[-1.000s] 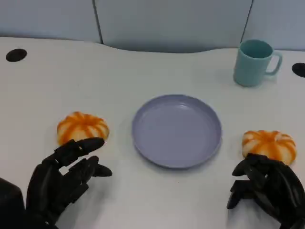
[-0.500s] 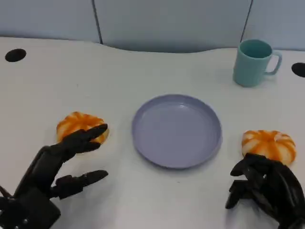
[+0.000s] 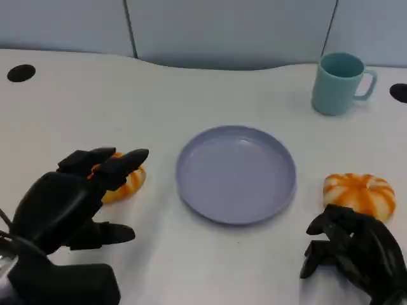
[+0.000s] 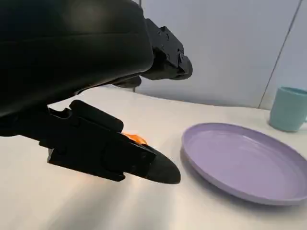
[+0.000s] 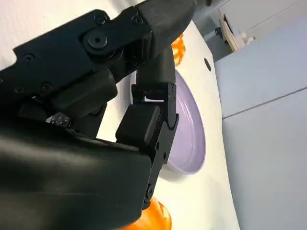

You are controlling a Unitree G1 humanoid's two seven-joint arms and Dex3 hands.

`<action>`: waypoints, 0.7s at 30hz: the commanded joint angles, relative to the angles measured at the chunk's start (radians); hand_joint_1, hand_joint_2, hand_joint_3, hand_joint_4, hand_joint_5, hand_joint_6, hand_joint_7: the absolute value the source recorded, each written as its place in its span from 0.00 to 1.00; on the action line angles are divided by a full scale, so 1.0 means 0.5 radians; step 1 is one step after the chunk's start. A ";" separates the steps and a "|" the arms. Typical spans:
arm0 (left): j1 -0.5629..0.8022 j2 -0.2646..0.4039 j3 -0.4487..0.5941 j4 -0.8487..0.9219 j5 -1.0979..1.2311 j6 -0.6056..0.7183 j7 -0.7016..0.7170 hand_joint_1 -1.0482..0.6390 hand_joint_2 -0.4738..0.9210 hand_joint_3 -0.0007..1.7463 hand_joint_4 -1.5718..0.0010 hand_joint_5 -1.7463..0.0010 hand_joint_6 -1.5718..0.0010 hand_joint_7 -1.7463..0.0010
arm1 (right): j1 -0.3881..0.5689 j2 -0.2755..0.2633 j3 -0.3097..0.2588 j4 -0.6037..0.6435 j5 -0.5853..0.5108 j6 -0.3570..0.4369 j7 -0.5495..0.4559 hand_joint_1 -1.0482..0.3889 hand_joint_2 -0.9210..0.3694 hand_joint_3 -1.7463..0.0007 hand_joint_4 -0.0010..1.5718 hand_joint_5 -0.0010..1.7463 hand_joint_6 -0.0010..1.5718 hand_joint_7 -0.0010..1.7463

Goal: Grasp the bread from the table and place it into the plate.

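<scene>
Two orange-and-white striped bread rolls lie on the white table. My left hand hovers over the left bread, fingers spread above it and thumb apart below, holding nothing; most of that roll is hidden. In the left wrist view a sliver of the bread peeks out behind my fingers. The lilac plate sits in the middle, with nothing in it. The right bread lies just beyond my right hand, whose fingers are curled in on nothing.
A teal mug stands at the back right. Black round holes mark the table's far corners. A grey partition wall runs behind the table. The plate lies right beside my left hand.
My left hand has lifted and reached forward over the left bread, now covering most of it. The right hand has barely moved.
</scene>
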 commanded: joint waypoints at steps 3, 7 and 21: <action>-0.076 0.109 -0.116 -0.124 0.360 0.257 0.123 0.18 0.98 0.00 1.00 0.91 0.90 1.00 | -0.014 -0.010 -0.009 -0.008 0.008 -0.008 0.000 0.07 0.10 1.00 0.89 0.51 0.78 0.47; -0.163 0.138 -0.225 -0.118 0.552 0.445 0.083 0.18 0.98 0.00 1.00 0.92 0.91 1.00 | -0.006 -0.006 -0.004 -0.028 0.000 -0.003 -0.015 0.06 0.10 1.00 0.89 0.51 0.78 0.47; -0.792 0.122 -0.562 0.722 0.435 0.629 -0.154 0.22 0.96 0.00 1.00 0.95 0.92 1.00 | 0.019 -0.001 0.003 -0.071 -0.002 0.016 -0.028 0.07 0.10 1.00 0.89 0.53 0.78 0.49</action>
